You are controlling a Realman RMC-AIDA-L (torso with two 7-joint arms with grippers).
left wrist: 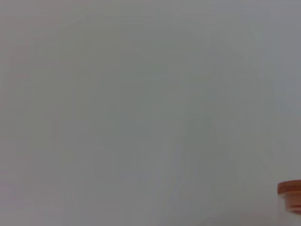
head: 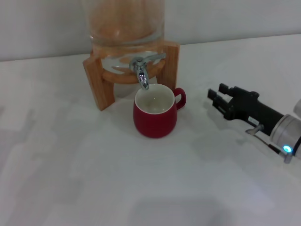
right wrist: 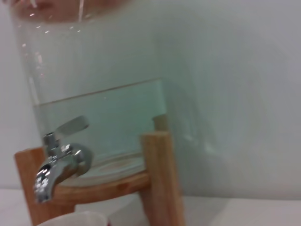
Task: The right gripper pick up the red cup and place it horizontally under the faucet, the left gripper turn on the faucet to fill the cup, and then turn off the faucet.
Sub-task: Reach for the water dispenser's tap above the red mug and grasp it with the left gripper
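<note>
Unseen: left gripper, out of view.
Red cup point(head: 155, 116): upright under faucet point(head: 142, 70), contents unclear.
Right gripper point(head: 217, 96): jaws apart, empty.

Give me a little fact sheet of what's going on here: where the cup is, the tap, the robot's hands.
red cup: upright on the white table, directly under the spout, handle toward the robot's right
faucet: chrome, no water seen running
glass dispenser: partly filled, in a wooden stand
right gripper: open, apart from the cup, on its right
left gripper: not in view
</note>
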